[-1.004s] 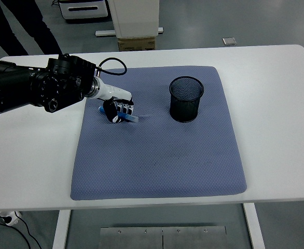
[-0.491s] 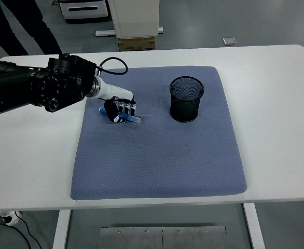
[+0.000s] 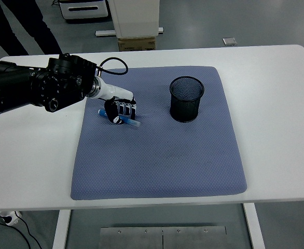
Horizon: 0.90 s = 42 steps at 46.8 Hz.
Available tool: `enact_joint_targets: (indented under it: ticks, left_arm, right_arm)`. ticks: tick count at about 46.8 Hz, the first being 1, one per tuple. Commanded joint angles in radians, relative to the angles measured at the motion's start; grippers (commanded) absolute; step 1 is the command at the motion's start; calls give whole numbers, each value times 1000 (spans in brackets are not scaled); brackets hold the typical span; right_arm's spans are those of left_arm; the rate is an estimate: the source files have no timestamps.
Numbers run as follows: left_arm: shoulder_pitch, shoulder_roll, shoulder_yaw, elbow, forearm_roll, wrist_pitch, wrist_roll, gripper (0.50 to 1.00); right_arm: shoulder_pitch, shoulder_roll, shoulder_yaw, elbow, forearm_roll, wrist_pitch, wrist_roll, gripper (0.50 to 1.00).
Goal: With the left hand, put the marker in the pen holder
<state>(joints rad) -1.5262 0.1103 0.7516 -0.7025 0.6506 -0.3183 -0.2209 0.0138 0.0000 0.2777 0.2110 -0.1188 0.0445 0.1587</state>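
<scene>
Left hand (image 3: 119, 110), tighter now on marker (image 3: 128, 121)

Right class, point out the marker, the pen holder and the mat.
marker (image 3: 132, 122), head view, blue barrel end sticking out past the hand
pen holder (image 3: 185, 106), head view, black mesh wall
mat (image 3: 162, 161), head view, bare blue middle

Blue marker (image 3: 130, 122) lies flat on the mat's upper-left part, tip end slanting right and down, well apart from the upright, open-topped black mesh pen holder (image 3: 186, 98)
</scene>
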Motion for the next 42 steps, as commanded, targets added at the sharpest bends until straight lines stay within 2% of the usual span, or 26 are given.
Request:
enact_joint_targets:
  ticks: [1, 42]
  left_arm:
    - [0, 0, 0, 0, 1, -2, 0, 500]
    - [-38, 6, -43, 34, 1, -22, -9, 500]
  right_arm:
    - [0, 0, 0, -1, -1, 0, 1, 1000]
    - [0, 0, 0, 1, -1, 0, -1, 1000]
